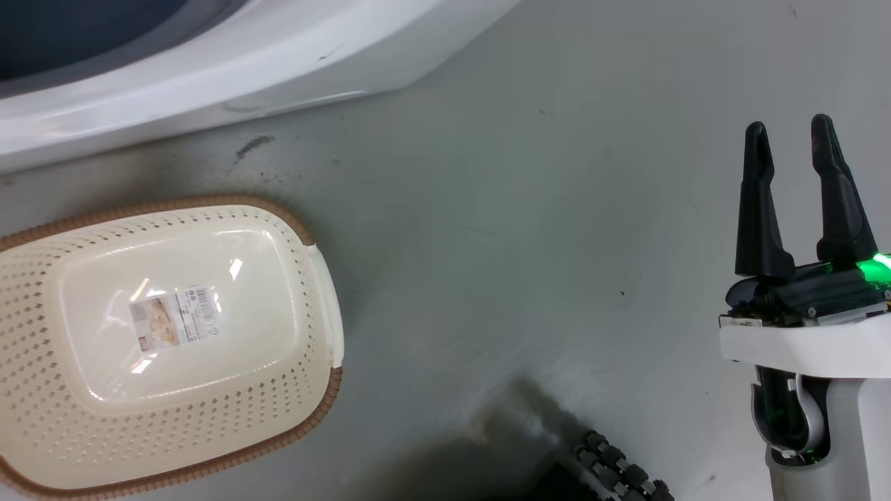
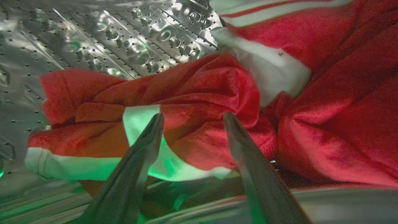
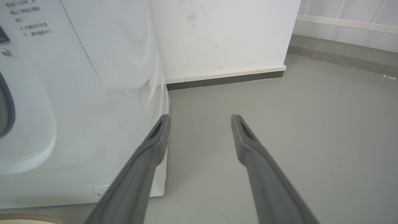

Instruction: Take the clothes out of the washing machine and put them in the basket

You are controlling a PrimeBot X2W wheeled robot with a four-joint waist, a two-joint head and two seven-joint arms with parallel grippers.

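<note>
Red clothes [image 2: 205, 90] with white bands lie in the washing machine's perforated steel drum [image 2: 93, 37]. My left gripper [image 2: 193, 118] is open inside the drum, its fingertips right at the nearer red garment, with nothing between them. The washing machine [image 1: 209, 62] runs across the top left of the head view, and its white front [image 3: 77, 102] stands at the left of the right wrist view. The cream basket [image 1: 42, 362] with a brown rim sits on the floor at the lower left, with just a label sticker inside. My right gripper [image 1: 790, 136] hangs open over bare floor at the right.
Grey floor [image 1: 529, 243] stretches between basket and right gripper. The robot's dark wheel [image 1: 619, 473] shows at the bottom edge. A white wall [image 3: 224, 37] with a dark skirting stands beside the machine, and a pale rail [image 3: 348, 23] runs at the far right.
</note>
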